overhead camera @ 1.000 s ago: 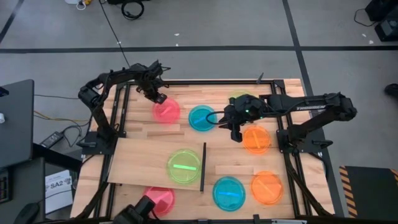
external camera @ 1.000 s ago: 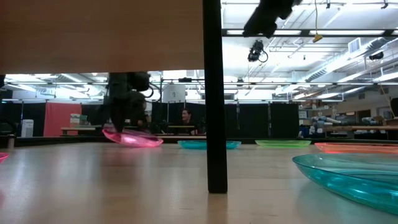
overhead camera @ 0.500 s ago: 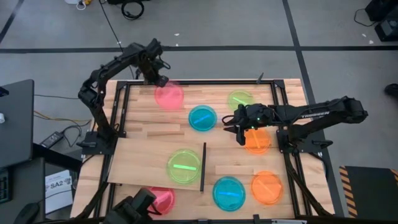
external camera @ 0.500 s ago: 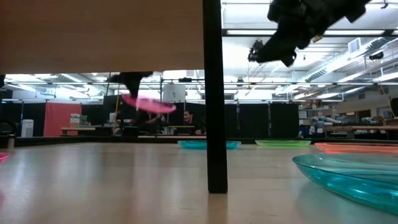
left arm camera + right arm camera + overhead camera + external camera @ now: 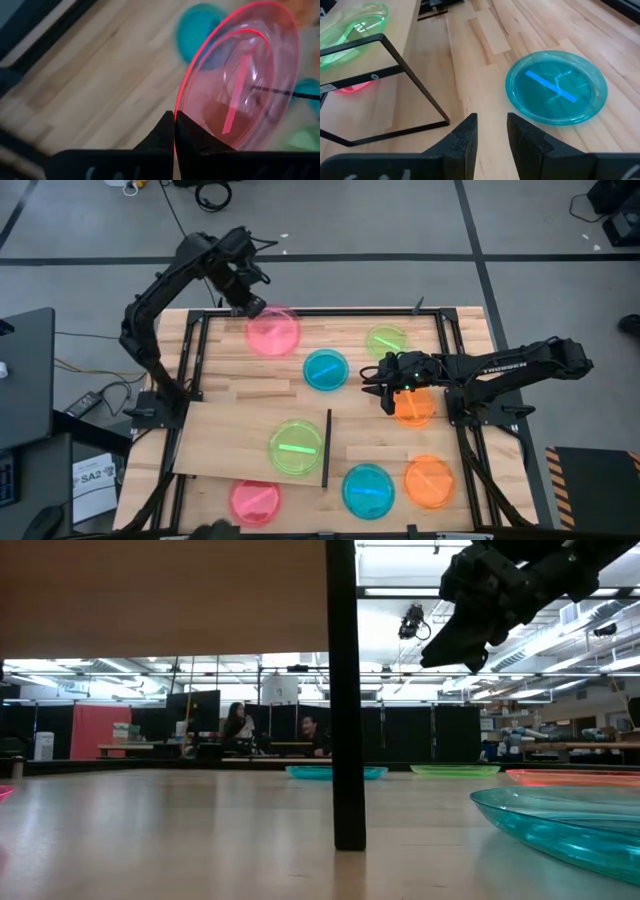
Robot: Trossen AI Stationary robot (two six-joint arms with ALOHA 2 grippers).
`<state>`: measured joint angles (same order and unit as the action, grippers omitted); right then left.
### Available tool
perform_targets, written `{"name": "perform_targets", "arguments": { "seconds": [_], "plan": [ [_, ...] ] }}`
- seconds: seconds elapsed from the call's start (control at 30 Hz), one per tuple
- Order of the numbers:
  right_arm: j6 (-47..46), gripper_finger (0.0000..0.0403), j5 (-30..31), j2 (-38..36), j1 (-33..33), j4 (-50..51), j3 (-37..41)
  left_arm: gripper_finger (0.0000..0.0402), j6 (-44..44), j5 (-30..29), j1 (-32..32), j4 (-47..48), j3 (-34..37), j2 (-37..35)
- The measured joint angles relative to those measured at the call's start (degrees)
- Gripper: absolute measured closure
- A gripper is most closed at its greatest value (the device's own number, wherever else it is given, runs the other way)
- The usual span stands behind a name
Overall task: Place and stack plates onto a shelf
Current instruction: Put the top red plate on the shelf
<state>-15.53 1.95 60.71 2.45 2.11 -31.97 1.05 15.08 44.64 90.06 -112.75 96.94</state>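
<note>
Lab or workshop hall: taped concrete floor [image 5: 330, 220], ceiling strip lights [image 5: 470, 592], benches [image 5: 150, 748], seated people [image 5: 240, 725].

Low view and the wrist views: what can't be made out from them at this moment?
- Low view: the left gripper and its pink plate are hidden; the shelf panel blocks the upper left.
- Left wrist view: tabletop plates behind the held pink plate are blurred.
- Right wrist view: the shelf's green plate is cut by the edge.
</note>
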Motion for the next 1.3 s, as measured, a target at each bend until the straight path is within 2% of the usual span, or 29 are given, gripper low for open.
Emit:
{"name": "perform_targets", "arguments": {
  "seconds": [0.27, 0.43, 0.83, 0.97, 1.17, 1.3],
  "plan": [
    [0.0, 0.0291, 0.0, 0.0, 0.0, -0.4, 0.0, 0.0398, 5.8, 1.4, -8.6, 0.0, 0.7, -9.3],
    [0.0, 0.0291, 0.0, 0.0, 0.0, -0.6, 0.0, 0.0398, 14.1, 0.8, -15.1, 0.0, 0.7, -15.0],
    [0.2, 0.0291, 0.0, 0.0, 0.0, -1.2, 0.0, 0.0398, 38.4, -11.8, -35.8, -0.1, 1.0, -24.0],
    [0.2, 0.0291, 0.0, 0.0, 0.0, -1.2, 0.0, 0.0398, 46.4, -12.8, -42.3, -0.1, 8.1, -27.4],
    [0.1, 0.0291, 0.0, 0.0, 0.0, -1.2, 0.0, 0.0398, 56.5, -8.0, -49.9, 0.0, 23.4, -33.2],
    [0.1, 0.0291, 0.0, 0.0, 0.0, -1.5, 0.0, 0.0398, 62.3, -6.0, -53.6, 0.0, 30.9, -36.6]
  ]
}}
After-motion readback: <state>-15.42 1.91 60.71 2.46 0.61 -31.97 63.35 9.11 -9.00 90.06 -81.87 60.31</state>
